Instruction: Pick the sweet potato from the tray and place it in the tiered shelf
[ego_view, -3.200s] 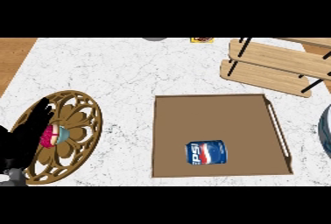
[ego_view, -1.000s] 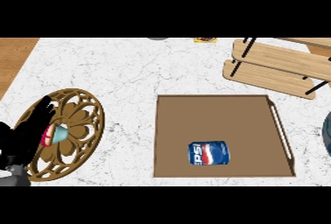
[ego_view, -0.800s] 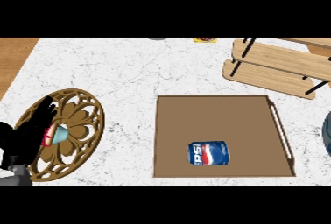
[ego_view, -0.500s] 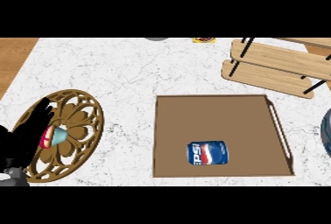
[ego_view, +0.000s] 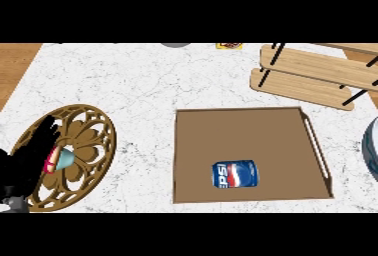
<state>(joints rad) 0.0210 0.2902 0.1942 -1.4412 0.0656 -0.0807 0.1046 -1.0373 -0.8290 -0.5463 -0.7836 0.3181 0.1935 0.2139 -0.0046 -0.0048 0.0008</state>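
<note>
Lowered slightly, left hand (ego_view: 26, 167) is held over carved wooden disc (ego_view: 88, 145) beside pink-teal object (ego_view: 60, 159); whether spread or curled cannot be told. One can (ego_view: 236, 174) is held in tray (ego_view: 251, 130); sweet potato's place cannot be told.

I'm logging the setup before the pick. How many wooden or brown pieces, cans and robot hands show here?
Wooden or brown pieces: 3 (tray, tiered shelf, carved round plate)
Cans: 1 (can, lying in the tray)
Hands: 1 (left hand)
Total: 5
</note>
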